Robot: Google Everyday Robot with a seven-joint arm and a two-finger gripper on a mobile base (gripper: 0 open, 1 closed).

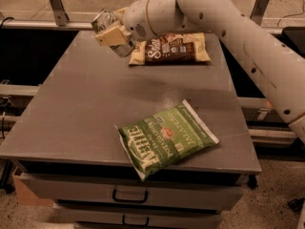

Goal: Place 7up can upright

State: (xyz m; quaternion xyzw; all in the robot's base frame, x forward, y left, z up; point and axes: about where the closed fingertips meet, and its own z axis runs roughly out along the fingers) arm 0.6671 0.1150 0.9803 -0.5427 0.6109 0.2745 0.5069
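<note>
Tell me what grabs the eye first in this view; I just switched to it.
The big white arm sweeping in from the right, its gripper clamped on the 7up can, held tilted in the air above the far left corner of the table. Next, the green Kettle chip bag lying flat near the front edge, and a brown snack bag at the far edge beside the gripper.
</note>
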